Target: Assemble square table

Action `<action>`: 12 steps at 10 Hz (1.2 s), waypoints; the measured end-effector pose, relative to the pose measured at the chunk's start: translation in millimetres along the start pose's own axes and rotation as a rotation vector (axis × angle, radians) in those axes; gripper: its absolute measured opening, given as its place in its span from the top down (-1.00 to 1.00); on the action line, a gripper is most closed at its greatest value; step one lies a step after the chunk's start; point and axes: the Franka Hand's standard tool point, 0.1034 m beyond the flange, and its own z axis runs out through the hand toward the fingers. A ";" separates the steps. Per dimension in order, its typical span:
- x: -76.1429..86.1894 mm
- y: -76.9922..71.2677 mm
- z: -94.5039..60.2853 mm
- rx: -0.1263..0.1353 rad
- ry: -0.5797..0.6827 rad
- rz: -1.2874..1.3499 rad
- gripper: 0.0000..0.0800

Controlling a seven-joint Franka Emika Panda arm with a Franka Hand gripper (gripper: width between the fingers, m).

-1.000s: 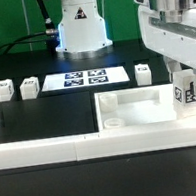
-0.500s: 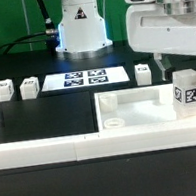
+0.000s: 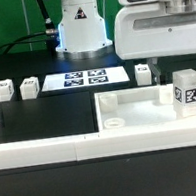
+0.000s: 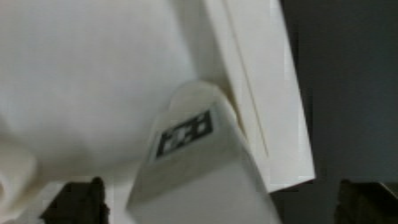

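The white square table top (image 3: 140, 121) lies tray-like at the front right, with a raised hole boss (image 3: 111, 123) in its near left corner. One tagged white leg (image 3: 189, 93) stands upright on its right corner. My gripper (image 3: 162, 72) hangs just above that leg, open and empty. In the wrist view the leg (image 4: 192, 150) and the table top (image 4: 89, 90) lie below my gripper (image 4: 222, 205), whose dark fingertips (image 4: 80, 200) stand wide apart. Three more legs (image 3: 1, 91), (image 3: 29, 88), (image 3: 143, 73) stand at the back.
The marker board (image 3: 83, 79) lies flat at the back middle. A long low white border wall (image 3: 47, 147) runs along the front. The robot base (image 3: 81, 28) stands behind the board.
My gripper has let go of the leg on the right corner and risen. The leg stays upright on the table top.
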 end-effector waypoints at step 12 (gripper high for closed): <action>-2.5 -2.0 1.8 -0.020 -0.017 0.583 0.27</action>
